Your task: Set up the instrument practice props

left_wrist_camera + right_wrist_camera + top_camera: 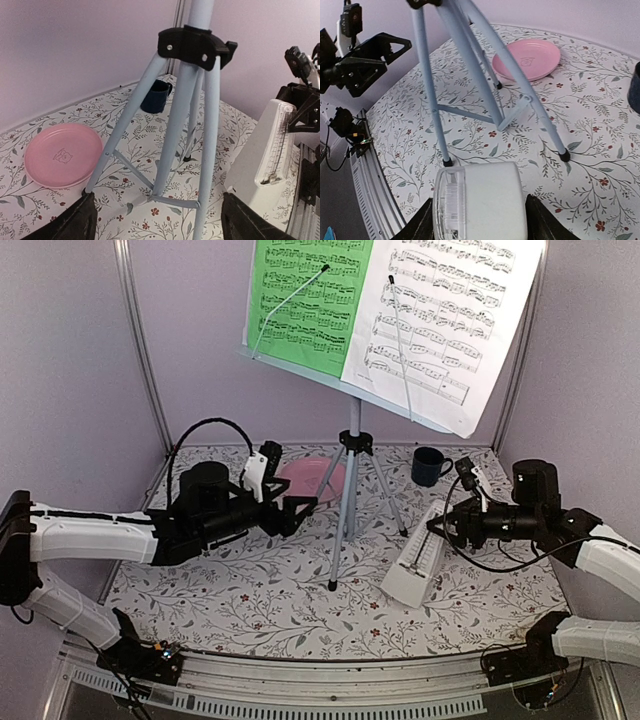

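Your left end effector (298, 508), seen from above, hangs released and empty just left of the music stand (349, 465) legs. Your right end effector (441, 525) grasps the metronome (412, 568), which leans to the right of them.

Left wrist: the legs are straight ahead.

Right wrist: the metronome fills the jaws, and you can't tell whether it rests on the surface (600, 165).

Music stand (350, 455) upright mid-surface (250, 600) on three tripod legs, desk angled toward the camera. Green music sheet (305, 300) on the desk's left half, white music sheet (445, 320) on the right, edges side by side. Pink plate (312, 478) behind and left of the pole; dark blue mug (430, 467) behind and right. Left tool (300, 508) spread wide, empty, just left of the pole, not touching. Right tool (440, 525) clamped on the narrow upper end of the white metronome (418, 565), which tilts right of the stand's legs; base contact unclear.
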Controlling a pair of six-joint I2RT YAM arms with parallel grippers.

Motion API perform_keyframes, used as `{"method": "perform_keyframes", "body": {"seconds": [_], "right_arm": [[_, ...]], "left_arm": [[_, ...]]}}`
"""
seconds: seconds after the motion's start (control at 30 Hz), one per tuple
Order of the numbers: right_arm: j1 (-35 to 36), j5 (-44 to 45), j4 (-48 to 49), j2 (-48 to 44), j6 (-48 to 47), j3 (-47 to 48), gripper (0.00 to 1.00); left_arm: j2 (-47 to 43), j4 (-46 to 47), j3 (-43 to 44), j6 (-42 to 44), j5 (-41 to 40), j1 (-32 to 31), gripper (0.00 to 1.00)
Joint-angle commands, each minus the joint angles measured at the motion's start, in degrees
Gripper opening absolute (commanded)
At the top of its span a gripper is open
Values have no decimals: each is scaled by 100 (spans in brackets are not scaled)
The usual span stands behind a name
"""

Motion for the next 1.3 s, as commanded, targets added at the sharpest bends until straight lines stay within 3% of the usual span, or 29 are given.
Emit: {"method": "perform_keyframes", "body": {"seconds": [0.0,0.33,0.77,0.97,1.27], "right_arm": [[427,-849,857,-117,-44,-50,30],[1136,-1716,1573,501,-1152,104,31],[1801,-2094,1970,880,-1944,416,26],[2115,-2132,1751,916,-2170,700,24],[2314,-1972,1556,819,-2344,910,22]], "left_arm": [[-253,304,-487,276,924,22,85],[-361,1083,-1480,1668,1954,-851,82],[435,1728,-1846,2755,1558,-1714,64],[723,2040,-1879,2950,1557,-1728,76],[827,2254,-1837,2815,1554,-1790,71]]}}
